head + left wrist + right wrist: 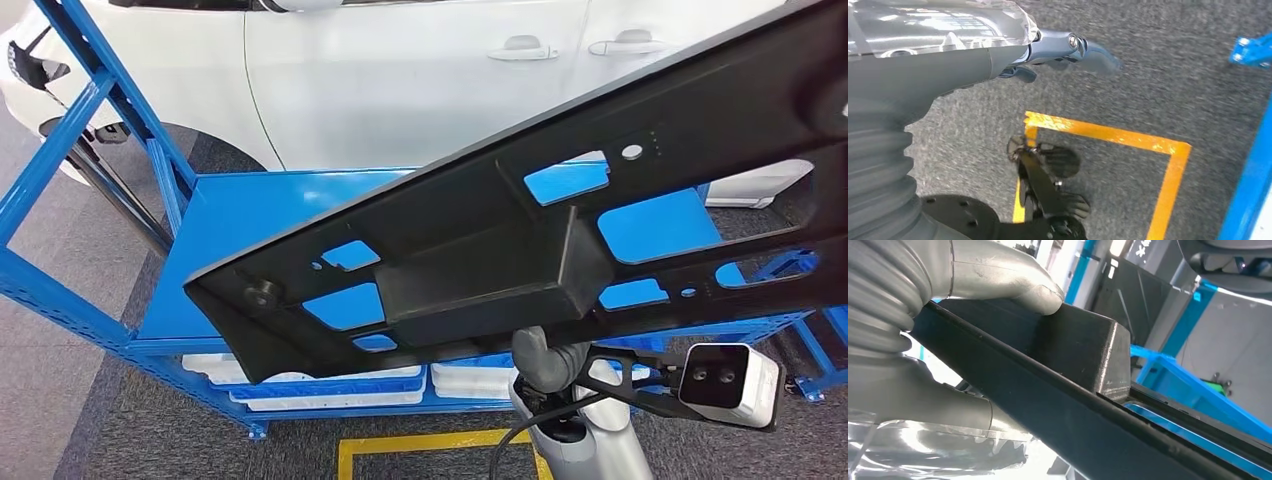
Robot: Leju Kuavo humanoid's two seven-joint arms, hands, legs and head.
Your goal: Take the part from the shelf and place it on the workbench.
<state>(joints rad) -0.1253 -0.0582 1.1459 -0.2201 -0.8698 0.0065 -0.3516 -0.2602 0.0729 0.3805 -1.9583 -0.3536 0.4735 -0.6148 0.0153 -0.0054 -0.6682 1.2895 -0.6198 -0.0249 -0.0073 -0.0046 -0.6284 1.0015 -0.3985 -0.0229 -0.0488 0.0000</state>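
Observation:
A long black plastic panel (520, 240) with several cut-outs and a raised boxy block hangs tilted in the air across the head view, in front of the blue shelf (240, 215). My right hand (548, 362) grips it from below, near the block. In the right wrist view the thumb (1013, 282) lies on the block of the panel (1073, 345) and the rest of the hand wraps under the panel's edge. My left hand (1058, 55) hangs over the floor with fingers open and nothing in it.
A white car (420, 70) stands behind the shelf. White parts (330, 390) lie on the shelf's lower level. Yellow floor tape (430, 445) marks a box on the grey carpet (1158, 90). A blue frame post (50, 150) rises at the left.

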